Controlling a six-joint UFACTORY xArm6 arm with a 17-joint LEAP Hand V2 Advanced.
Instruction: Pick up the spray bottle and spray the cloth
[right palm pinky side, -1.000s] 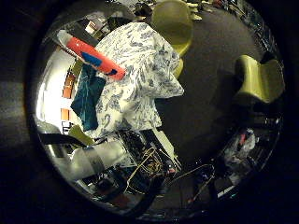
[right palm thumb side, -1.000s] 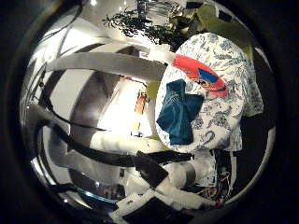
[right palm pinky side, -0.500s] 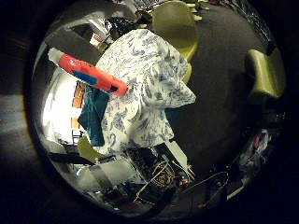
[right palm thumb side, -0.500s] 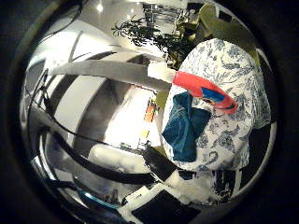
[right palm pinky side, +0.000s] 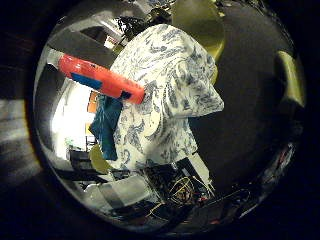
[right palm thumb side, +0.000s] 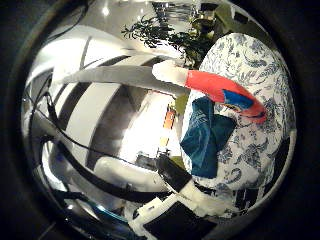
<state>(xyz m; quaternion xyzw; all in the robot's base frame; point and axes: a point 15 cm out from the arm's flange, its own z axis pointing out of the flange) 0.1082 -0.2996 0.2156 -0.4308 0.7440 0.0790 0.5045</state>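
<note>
We see the spray bottle (right palm pinky side: 100, 80) close to the palm: a long red-orange body with a blue label patch along its side, a dark spot at the end that stands on the counter (right palm pinky side: 165, 75), and a white end (right palm thumb side: 170, 73) at the other. It stands upright on the counter, which is draped in a white covering printed with blue-grey leaf patterns. Its white end points up.

Just beside the bottle, touching or nearly so, lies the cloth (right palm thumb side: 205, 132), a crumpled teal piece on the same patterned covering, hanging partly over the edge.

Yellow-green chairs (right palm pinky side: 200, 25) stand on the dark floor beyond the counter. A leafy plant (right palm thumb side: 160, 32) shows farther off.

We cannot tell how the hand's fingers stand; white and black robot parts (right palm thumb side: 200, 195) show low by the counter.
</note>
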